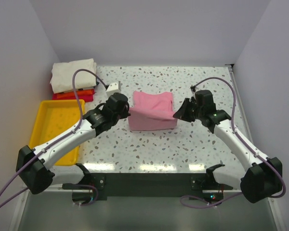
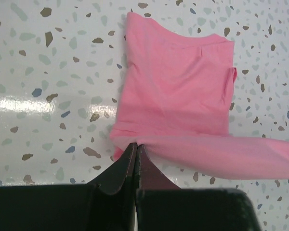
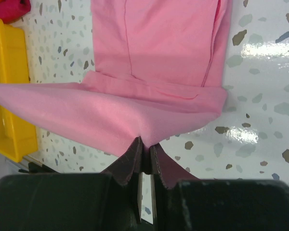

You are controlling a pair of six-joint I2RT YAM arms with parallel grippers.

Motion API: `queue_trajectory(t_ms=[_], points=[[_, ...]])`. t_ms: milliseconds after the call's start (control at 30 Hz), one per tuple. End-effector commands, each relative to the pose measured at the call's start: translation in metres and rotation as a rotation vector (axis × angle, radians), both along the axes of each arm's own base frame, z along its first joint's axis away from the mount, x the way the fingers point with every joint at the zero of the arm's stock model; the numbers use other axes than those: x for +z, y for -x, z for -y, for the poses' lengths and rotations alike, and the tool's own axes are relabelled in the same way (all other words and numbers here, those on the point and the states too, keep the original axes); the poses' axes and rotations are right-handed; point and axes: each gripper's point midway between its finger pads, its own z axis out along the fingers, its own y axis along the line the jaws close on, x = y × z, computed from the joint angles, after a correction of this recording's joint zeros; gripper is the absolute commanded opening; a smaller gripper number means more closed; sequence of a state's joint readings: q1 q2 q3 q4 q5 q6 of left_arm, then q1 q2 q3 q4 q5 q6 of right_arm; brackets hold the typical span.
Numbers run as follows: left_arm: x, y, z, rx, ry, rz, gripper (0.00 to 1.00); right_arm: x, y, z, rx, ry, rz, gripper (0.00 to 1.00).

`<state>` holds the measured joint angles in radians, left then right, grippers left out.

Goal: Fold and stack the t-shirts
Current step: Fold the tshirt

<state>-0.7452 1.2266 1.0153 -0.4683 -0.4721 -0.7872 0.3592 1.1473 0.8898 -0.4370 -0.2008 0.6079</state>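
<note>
Our left claw (image 2: 136, 146) and right claw (image 3: 144, 142) pinch the half-folded pink shirt (image 1: 151, 111); stacking on the far-left pile (image 1: 73, 77) remains.

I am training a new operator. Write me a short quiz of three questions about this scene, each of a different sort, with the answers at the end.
1. True or false: the left gripper and the right gripper are both shut on the pink t-shirt.
2. Where is the stack of folded shirts?
A) on the table beyond the far end of the yellow tray
B) inside the tray
C) under the pink t-shirt
3. Fill in the gap: the top shirt of the stack is ____ in colour.

Key: 1 true; 2 A; 3 cream-white.
</note>
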Motion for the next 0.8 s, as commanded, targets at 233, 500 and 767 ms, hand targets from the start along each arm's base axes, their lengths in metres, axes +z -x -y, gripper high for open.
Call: queue_trajectory(t_ms=[233,500,767], points=[[0.028,-0.062,-0.003,0.012,0.004,0.091,0.00,0.028,-0.044,-0.002,0.022,-0.104,0.055,0.00],[0.024,-0.098,-0.006,-0.004,0.002,0.078,0.00,0.027,-0.066,-0.002,0.016,-0.117,0.034,0.00],[0.006,-0.132,-0.003,-0.021,-0.006,0.046,0.00,0.028,-0.095,0.002,-0.007,-0.135,0.037,0.00]])
